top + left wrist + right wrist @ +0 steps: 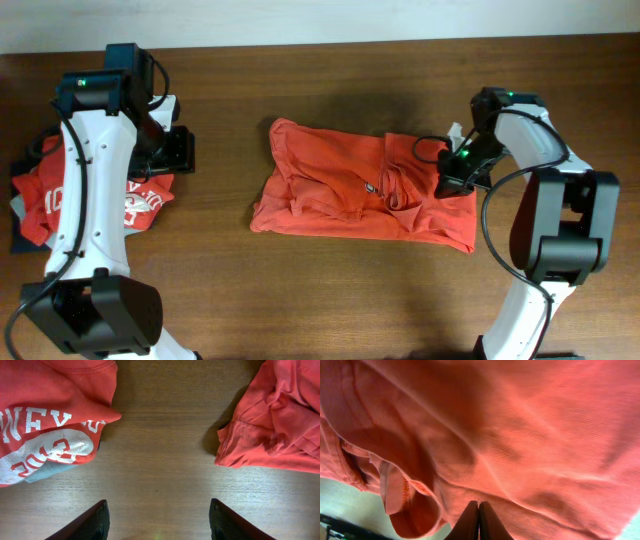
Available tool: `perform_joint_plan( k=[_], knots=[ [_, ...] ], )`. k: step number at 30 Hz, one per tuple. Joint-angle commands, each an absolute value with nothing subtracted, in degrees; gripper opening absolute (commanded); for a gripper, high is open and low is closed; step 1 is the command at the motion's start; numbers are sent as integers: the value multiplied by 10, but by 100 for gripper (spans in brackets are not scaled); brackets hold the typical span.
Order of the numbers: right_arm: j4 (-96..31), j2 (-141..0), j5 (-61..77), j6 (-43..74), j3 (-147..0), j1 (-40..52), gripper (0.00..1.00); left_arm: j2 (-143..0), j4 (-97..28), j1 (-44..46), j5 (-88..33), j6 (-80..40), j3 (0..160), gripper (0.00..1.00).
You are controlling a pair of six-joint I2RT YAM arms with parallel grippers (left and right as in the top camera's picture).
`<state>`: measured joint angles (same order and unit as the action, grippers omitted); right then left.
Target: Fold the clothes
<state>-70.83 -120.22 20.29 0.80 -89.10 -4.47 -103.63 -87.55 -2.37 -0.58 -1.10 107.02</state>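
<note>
Mid-table, right claw [479, 509] is shut and empty over the crumpled T-shirt [340, 200].

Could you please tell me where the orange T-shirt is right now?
In the overhead view the orange T-shirt lies crumpled at centre frame, to the right of the folded red printed shirt, with the right gripper shut and empty above its right end.
</note>
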Motion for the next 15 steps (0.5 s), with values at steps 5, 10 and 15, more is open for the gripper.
perform_joint_plan(
  k=[5,10,15],
  knots=[
    [-676,-1194,219,6,-879,33,8,-1031,-874,-24,-2,-4,1068,64],
    [-670,-1194,379,-63,-880,102,7,-1031,-871,-24,-2,-4,1068,70],
    [-670,-1181,387,-73,-883,98,4,-1031,-865,-24,-2,-4,1068,76]
  ],
)
